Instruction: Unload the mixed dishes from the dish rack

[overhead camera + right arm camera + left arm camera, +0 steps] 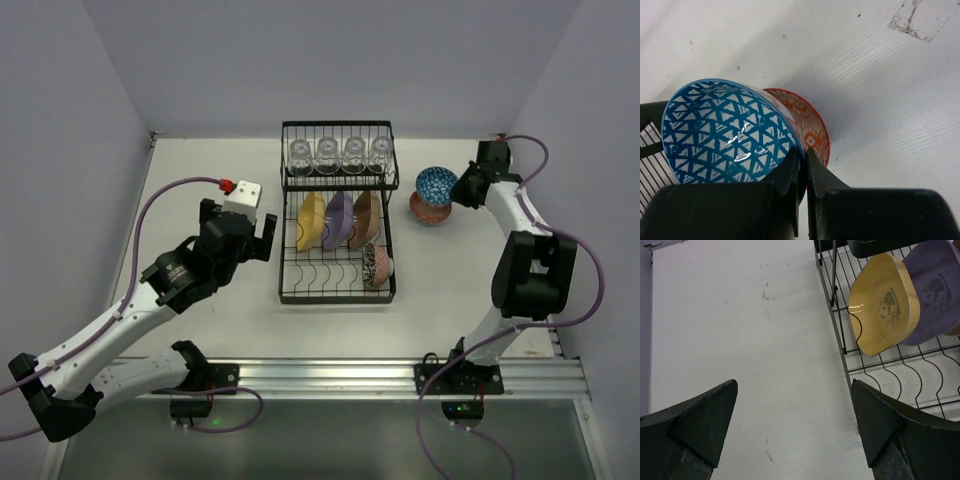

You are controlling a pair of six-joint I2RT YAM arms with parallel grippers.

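While the right pincer [803, 156] pinches the blue bowl [725, 132], a red bowl [811, 126] adjoins.

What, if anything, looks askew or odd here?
The blue bowl, pinched at its rim by the right gripper, hangs tilted over the orange bowl, not nested flat. The table beside them bears a scuff mark.

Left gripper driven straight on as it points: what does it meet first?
The left gripper would probably meet bare table beside the dish rack; the rack-side finger might graze its edge wire.
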